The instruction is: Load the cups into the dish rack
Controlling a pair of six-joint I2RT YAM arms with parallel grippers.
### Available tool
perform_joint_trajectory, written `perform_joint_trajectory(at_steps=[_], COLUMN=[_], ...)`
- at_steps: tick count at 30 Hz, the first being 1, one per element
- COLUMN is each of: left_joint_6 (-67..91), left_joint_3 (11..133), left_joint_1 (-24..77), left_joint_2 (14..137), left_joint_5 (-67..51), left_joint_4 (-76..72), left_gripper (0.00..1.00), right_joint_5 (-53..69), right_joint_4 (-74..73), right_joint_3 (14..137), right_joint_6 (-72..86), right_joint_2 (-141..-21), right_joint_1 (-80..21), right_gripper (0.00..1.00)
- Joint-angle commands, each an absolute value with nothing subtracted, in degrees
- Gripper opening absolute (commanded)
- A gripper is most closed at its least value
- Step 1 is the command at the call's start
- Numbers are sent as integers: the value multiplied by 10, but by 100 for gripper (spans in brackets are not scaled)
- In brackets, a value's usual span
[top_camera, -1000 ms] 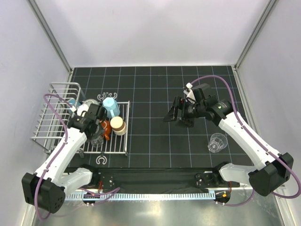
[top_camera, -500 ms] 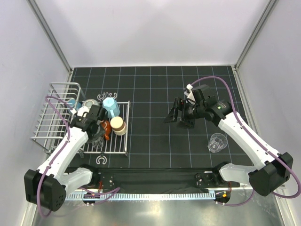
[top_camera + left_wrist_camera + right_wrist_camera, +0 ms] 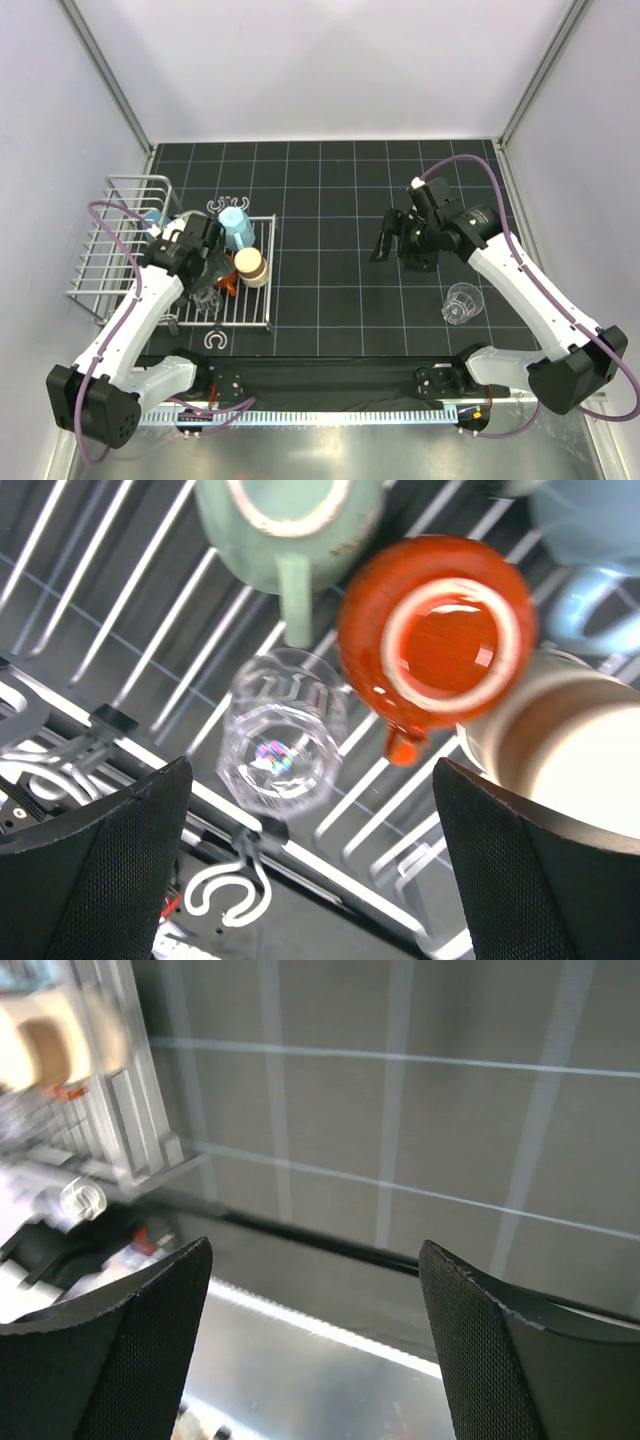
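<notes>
The dish rack (image 3: 118, 215) stands at the left side of the black gridded desk (image 3: 330, 190), its raised basket part to the far left and its flat slatted part toward the middle. The left tool (image 3: 210, 265) hangs over the slatted part with its fingers (image 3: 100, 875) spread wide and gripping nothing. In the left wrist view a clear glass (image 3: 283, 735) sits on the slats below the gap between them, touched by neither finger.

Just beyond the glass a mint green mug (image 3: 290, 520) points its handle toward it. An orange mug (image 3: 435, 645) stands beside both, showing a pale ring around an orange disc. A cream cup (image 3: 560, 730) presses close against the orange mug's right side. In the top view a pale blue cup (image 3: 232, 228) stands at the far end of the slats. Whether each cup is mouth up or mouth down cannot be told for certain.

The right tool (image 3: 393, 245) hovers above bare desk right of centre, well apart from the rack, its fingers (image 3: 540, 1360) parted with only the gridded surface between them. In its wrist view the rack's corner and the cream cup show blurred at the upper left.

A clear cup (image 3: 461, 303) stands alone on the desk near the right arm, outside the rack and well apart from it.
</notes>
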State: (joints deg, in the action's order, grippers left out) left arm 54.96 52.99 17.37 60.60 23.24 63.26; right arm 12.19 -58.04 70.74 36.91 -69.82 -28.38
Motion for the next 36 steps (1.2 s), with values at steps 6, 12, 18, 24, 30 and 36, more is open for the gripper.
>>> perform_joint_trajectory(at_steps=[6, 12, 18, 24, 30, 36], left_joint_6=[519, 485, 488, 483, 481, 480], left_joint_3=[632, 692, 686, 687, 742, 767], left_joint_1=[175, 195, 229, 290, 326, 339], left_joint_2=[592, 606, 647, 650, 671, 678], left_joint_5=[178, 40, -102, -145, -156, -203], left_joint_4=[702, 652, 558, 498, 490, 455], left_gripper=[100, 94, 88, 88, 88, 100], right_joint_5=[-147, -172, -180, -142, -113, -81], right_joint_4=[-731, -729, -684, -604, -582, -573], right_joint_3=[722, 659, 595, 518, 506, 548], right_joint_6=[392, 392, 354, 358, 351, 313], right_joint_2=[-681, -646, -660, -692, -723, -675], right_joint_1=[-277, -204, -115, -80, -80, -80], right_gripper=[84, 81, 75, 57, 27, 4])
